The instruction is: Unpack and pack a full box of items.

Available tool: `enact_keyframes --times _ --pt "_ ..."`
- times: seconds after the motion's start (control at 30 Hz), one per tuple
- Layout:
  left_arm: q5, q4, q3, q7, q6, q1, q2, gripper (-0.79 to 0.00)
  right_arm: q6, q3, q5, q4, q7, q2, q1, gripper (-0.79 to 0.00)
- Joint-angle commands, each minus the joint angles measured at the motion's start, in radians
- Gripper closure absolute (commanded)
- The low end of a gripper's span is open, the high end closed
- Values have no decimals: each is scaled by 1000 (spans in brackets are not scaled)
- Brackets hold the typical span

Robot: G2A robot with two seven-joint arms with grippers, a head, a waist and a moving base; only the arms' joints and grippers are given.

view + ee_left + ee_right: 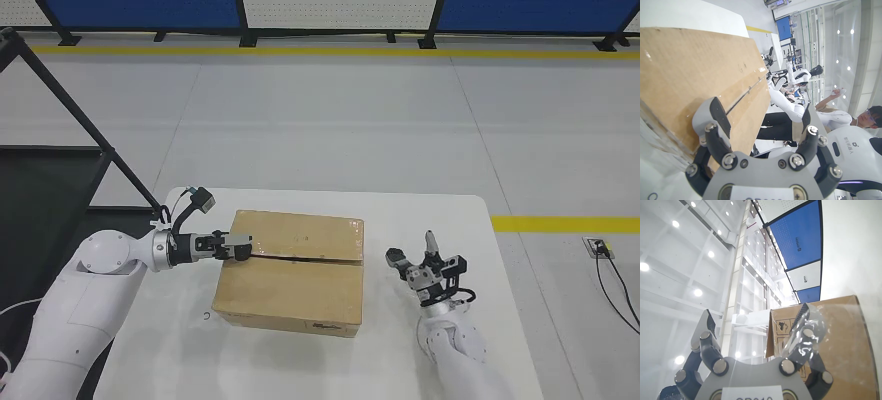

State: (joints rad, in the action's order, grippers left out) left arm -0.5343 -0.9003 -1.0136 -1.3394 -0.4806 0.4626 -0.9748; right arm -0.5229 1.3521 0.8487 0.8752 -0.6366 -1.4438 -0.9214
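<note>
Top view is showing the closed cardboard box [290,272] lying on the white worktop [440,215]. The left hand [246,247] is hovering, spread open, at the box's left top edge. The right hand [427,256] is standing just beside the box's right side, likewise spread open.

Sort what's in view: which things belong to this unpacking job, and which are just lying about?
Job: closed box; left tool at its seam; right tool beside it.
Lying about: small ring on the table; cable on the floor.
</note>
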Motion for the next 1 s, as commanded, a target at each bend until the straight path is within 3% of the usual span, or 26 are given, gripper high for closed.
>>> enact_keyframes --times 0.0,0.97 --pt "0 0 0 0 0 0 0 -785 -6 8 5 5 -2 1 -5 -785" --pt "0 0 0 0 0 0 0 -785 -7 196 234 68 -129 27 -147 -785"
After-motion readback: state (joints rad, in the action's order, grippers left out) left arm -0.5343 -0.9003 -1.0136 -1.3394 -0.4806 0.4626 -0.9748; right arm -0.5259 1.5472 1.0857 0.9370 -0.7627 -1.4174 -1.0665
